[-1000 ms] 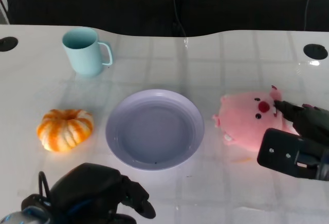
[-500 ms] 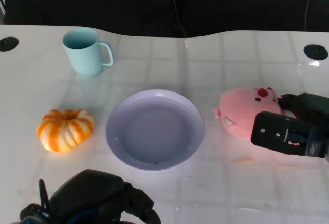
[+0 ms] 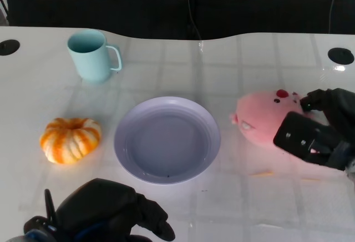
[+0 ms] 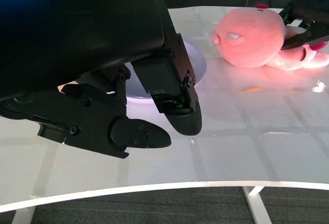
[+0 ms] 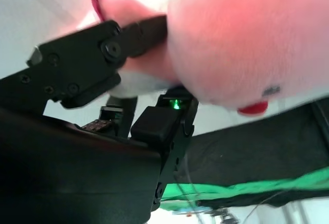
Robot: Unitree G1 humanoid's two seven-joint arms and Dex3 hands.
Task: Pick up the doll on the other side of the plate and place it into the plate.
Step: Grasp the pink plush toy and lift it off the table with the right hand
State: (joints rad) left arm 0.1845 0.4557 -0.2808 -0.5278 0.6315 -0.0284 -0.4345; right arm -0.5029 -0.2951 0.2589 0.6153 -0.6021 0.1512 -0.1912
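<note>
The doll (image 3: 263,119) lay pink on the tabletop (image 3: 222,59) just right of the plate (image 3: 167,139) in our head view, our right hand (image 3: 314,126) gripping it, fingers (image 3: 323,101) curled over its far end. Our left hand (image 3: 108,214) hung low, fingers curled in, holding nothing. In our left wrist view, that hand (image 4: 123,100) hovered before the plate (image 4: 199,66), the doll (image 4: 254,36) beyond. In our right wrist view, fingers (image 5: 87,59) pressed into the doll (image 5: 247,34).
</note>
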